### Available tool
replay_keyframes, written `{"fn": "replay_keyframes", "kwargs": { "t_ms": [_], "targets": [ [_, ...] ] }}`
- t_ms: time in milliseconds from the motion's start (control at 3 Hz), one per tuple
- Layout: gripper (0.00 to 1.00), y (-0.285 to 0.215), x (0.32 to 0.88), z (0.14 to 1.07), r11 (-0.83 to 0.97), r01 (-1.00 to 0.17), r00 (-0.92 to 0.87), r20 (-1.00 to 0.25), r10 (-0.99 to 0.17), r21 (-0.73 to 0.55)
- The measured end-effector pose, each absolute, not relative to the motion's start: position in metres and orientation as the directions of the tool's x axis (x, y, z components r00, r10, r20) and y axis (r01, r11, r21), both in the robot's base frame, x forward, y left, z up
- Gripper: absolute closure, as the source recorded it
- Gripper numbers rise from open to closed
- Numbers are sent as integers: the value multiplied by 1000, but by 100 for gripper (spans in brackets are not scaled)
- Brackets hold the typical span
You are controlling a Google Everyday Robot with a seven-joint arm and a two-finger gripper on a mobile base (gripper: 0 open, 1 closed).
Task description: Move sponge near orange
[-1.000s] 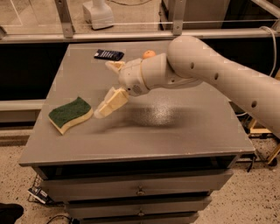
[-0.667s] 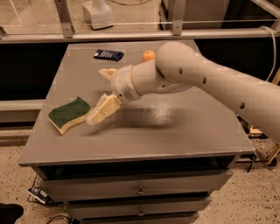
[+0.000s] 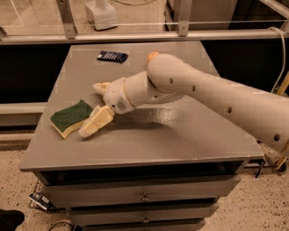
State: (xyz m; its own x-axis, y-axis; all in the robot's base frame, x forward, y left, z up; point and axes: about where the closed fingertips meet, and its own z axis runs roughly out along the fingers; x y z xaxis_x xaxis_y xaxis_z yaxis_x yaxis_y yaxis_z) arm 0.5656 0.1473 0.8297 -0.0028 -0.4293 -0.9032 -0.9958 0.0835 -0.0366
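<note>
The sponge, dark green on top over pale yellow foam, lies flat on the left part of the grey table. My gripper is open at the sponge's right end. One finger lies along the sponge's near right edge and the other finger is behind it. The sponge's right corner sits between them. The orange is at the back middle of the table, partly hidden behind my arm.
A small flat dark-blue packet lies at the back of the table, left of the orange. A glass railing and a white object stand behind the table. Drawers sit under the tabletop.
My gripper has moved left and down toward the sponge; its fingers now flank the sponge's right end. The sponge and the orange have not moved.
</note>
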Motion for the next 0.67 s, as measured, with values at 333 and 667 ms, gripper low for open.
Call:
{"fn": "replay_keyframes", "kwargs": {
  "t_ms": [333,667],
  "targets": [
    [18,154,552,826,71,-997,-10,-909,-416,-22],
    [41,159,540,831,52,-998,11,-920,-392,-34]
  ]
}}
